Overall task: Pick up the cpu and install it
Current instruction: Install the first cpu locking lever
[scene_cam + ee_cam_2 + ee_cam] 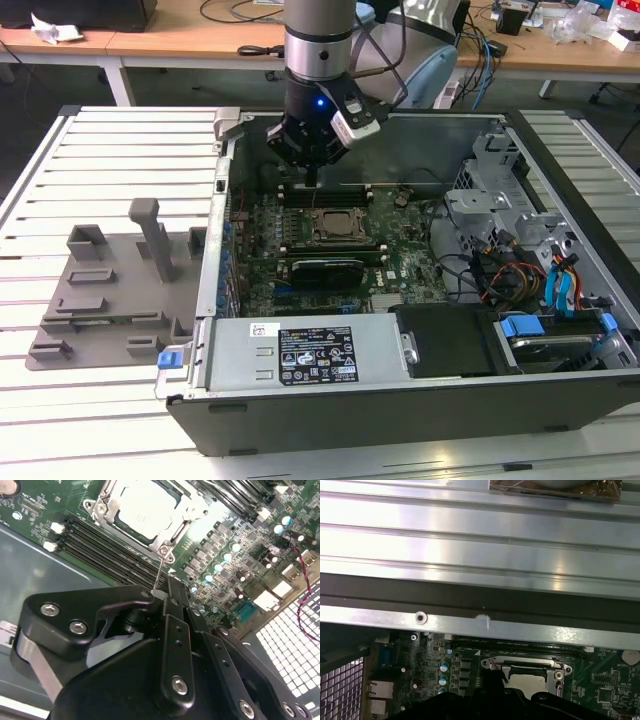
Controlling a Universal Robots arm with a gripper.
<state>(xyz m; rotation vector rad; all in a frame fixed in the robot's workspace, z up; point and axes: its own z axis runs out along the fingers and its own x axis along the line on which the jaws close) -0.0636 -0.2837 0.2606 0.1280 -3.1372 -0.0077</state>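
CPU (143, 507), seated flat in its socket frame (165, 550) on the circuit board.

Exterior view: chip (332, 224) at frame centre, inside the computer case (420, 395); gripper (312, 178) just above and behind it, fingers together on a thin pin.
Second wrist view: chip upper centre, metal top up, square, no long axis; judged light, stiff, fragile underneath, best held by its edges.
First wrist view: chip (527, 681) at the lower edge.

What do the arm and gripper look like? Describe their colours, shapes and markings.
The silver-grey cylindrical arm has a dark band and a glowing blue light at its wrist. Below hangs the matte black gripper, built of angular linkage plates joined by silver screws, with a small white-and-black box mounted on its side.
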